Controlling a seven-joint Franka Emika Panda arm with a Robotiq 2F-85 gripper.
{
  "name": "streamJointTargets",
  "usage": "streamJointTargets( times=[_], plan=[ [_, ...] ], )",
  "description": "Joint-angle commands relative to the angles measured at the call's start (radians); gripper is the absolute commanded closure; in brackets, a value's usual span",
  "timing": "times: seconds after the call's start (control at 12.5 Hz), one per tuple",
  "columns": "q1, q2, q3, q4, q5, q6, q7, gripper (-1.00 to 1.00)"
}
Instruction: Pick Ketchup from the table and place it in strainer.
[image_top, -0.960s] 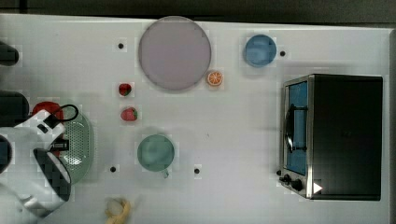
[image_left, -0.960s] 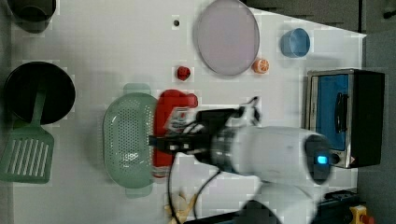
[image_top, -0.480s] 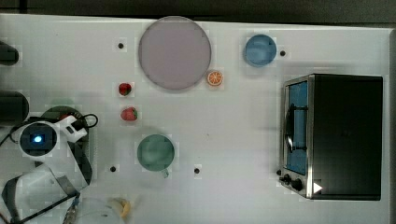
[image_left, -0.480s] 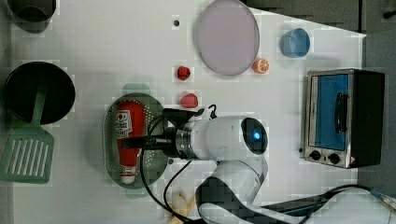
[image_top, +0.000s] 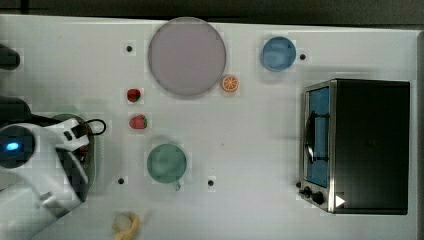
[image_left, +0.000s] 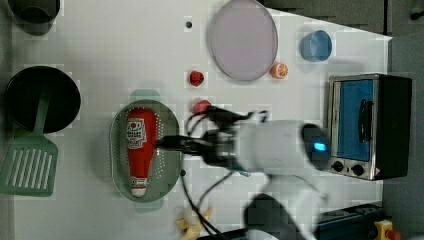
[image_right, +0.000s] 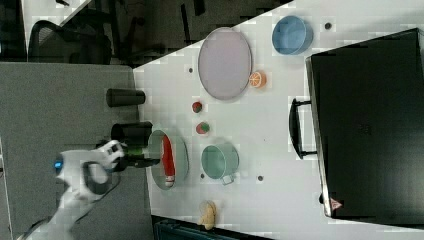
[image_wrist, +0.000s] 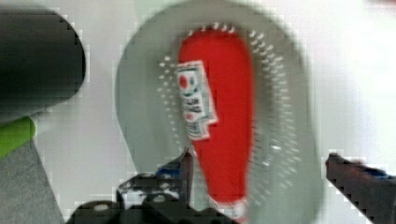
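White table (image_left: 125, 45), Ketchup (image_left: 138, 150) lying in strainer (image_left: 170, 165), hand (image_wrist: 261, 177) spread wide above, grey partition (image_right: 65, 100) beside.

The Ketchup (image_left: 139, 148) is red with a white label and whitish cap, in the pale mint-green strainer (image_left: 170, 165) dotted with small holes. The bench (image_left: 125, 45) is white with a few dark dots. Greyish-lilac plate (image_left: 243, 39), blue bowl (image_left: 315, 45), green mug (image_top: 166, 163), two red strawberries (image_top: 138, 121).
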Motion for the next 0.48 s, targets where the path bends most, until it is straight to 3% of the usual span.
streamJointTargets(
  times=[0.08, 0.32, 0.48],
  plan=[
    [-0.047, -0.192, -0.005, 0.117, 0.004, -0.251, 0.081, -1.0],
    [-0.088, -0.303, -0.069, 0.192, 0.004, -0.552, 0.079, -1.0],
    [-0.107, -0.346, -0.136, 0.24, 0.004, -0.649, 0.077, -1.0]
  ],
)
